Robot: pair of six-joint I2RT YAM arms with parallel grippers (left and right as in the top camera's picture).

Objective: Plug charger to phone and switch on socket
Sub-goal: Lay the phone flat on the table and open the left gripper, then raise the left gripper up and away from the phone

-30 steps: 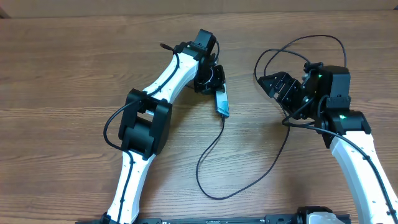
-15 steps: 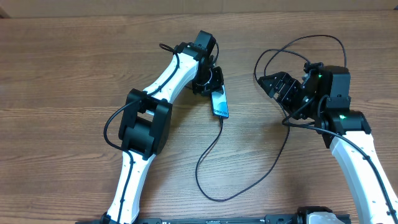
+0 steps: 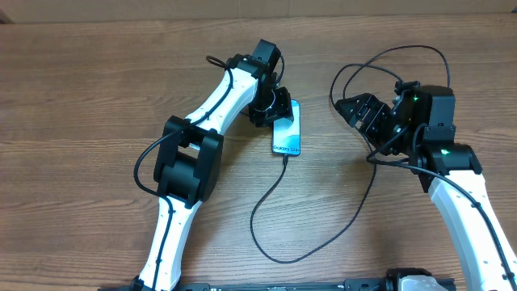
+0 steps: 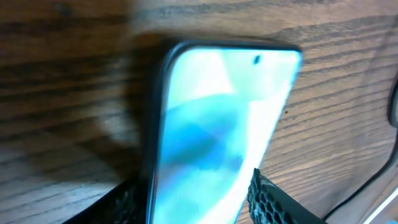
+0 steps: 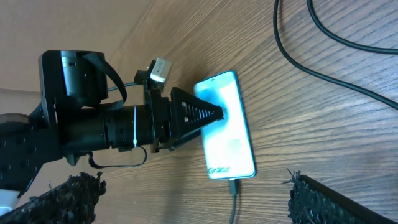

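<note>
Wooden counter (image 3: pixel 97 97) carries the phone (image 3: pixel 287 129) screen-up, being released near its upper end by the left hand (image 3: pixel 273 109). The charger (image 3: pixel 252 226) is plugged into its lower end. The right hand (image 3: pixel 358 109) hovers well apart to the right, fingers spread.

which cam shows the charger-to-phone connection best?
Right wrist: the whole phone is in frame, and the charger tip meets its bottom edge, large and unblocked. Overhead shows the same joint, only much smaller. Left wrist shows just the phone's blurred top end; the port end is out of frame.
</note>
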